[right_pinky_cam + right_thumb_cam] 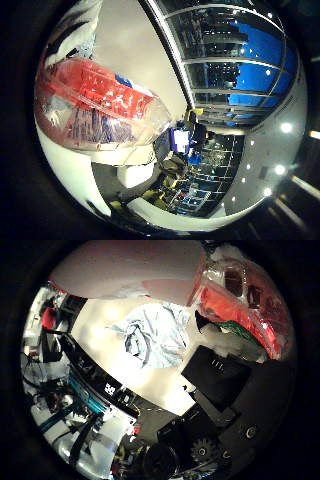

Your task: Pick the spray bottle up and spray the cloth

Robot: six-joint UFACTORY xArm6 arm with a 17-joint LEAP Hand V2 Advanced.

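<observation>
A clear spray bottle with a red label (95, 100) fills much of the right little finger side palm view, pressed close against the palm. In the right thumb side palm view the bottle (240, 295) lies along the picture's edge, held off the table. My hand (215, 380) shows as black and geared parts curled beside the bottle, gripping it. A crumpled pale grey cloth (150, 332) lies flat on the light table (105, 315), some way below the palm and away from the bottle.
Dark equipment and a red object (48, 318) crowd the table's edge beyond the cloth. Large windows with dark frames (235, 50) and more dark equipment (185, 140) line the room behind the bottle.
</observation>
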